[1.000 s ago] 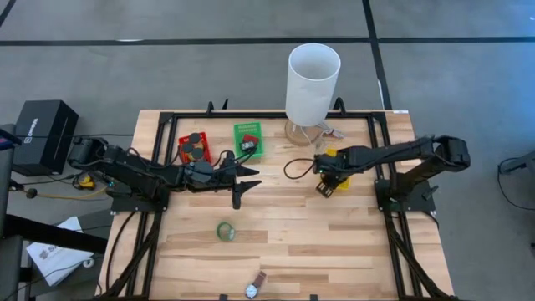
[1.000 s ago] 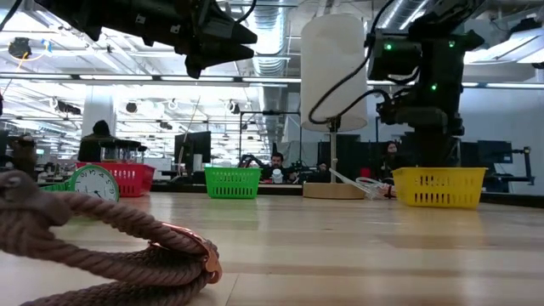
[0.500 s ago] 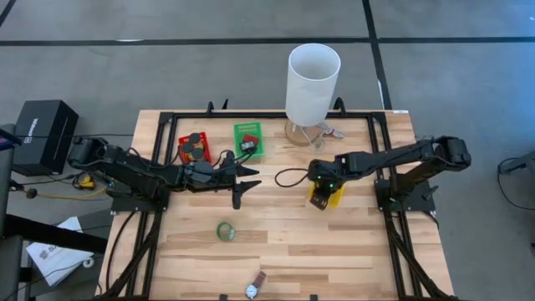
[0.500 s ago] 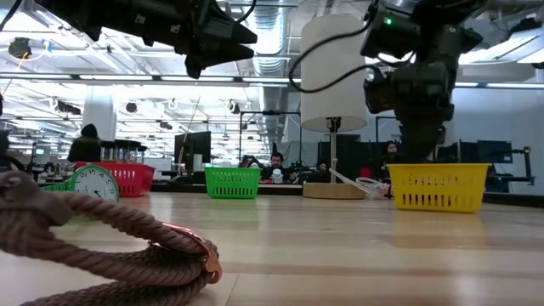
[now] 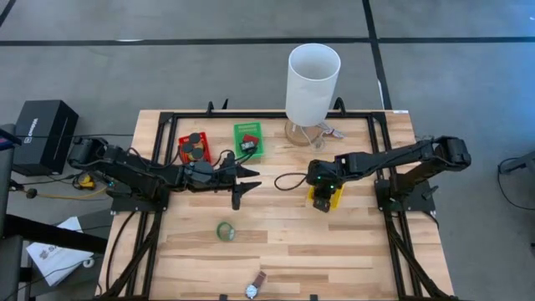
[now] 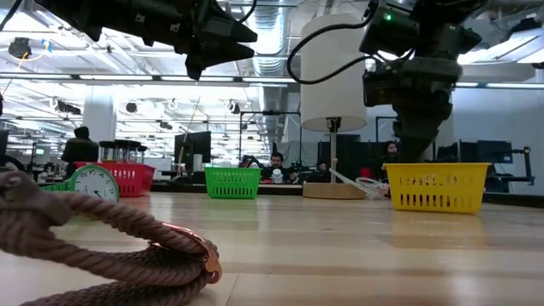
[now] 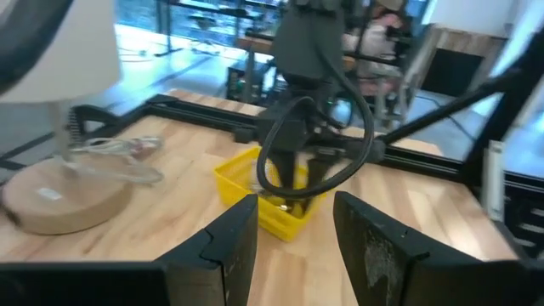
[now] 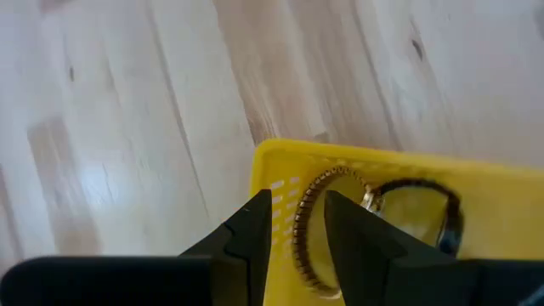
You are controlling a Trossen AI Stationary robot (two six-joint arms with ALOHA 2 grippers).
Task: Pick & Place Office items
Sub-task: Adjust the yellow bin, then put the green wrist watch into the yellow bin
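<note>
A yellow bin [image 5: 325, 199] stands on the table right of centre. It holds a gold ring [image 8: 327, 223] and a clear, dark-rimmed disc [image 8: 415, 212]. My right gripper [image 8: 293, 204] reaches down over it and is part open across its wall. My left gripper [image 5: 244, 186] hovers open and high above the table's middle, pointing toward the yellow bin [image 7: 270, 197], with nothing between its fingers. A green wristwatch lies on the wood. A wristwatch [image 5: 253, 288] lies at the near edge. My right gripper straddles the yellow bin's side wall [image 8: 280, 189] close to a corner, one finger outside the bin and one inside. The fingers come from above, slanting down. The bin stays upright with its bottom [image 6: 438, 207] on the table.
A red bin [image 5: 194, 149] with black cylinders and a green bin [image 5: 247, 138] with a red and a black block stand at the far left. A tall white cylinder [image 5: 313, 82] on a wooden base stands at the far middle. A black frame [image 5: 167, 117] borders the table.
My right gripper has gone toward the table's left and near edges, tipping further down and rolling. The yellow bin has slid along the table with it. Most of this happened in the first half second. My left arm has kept still.
</note>
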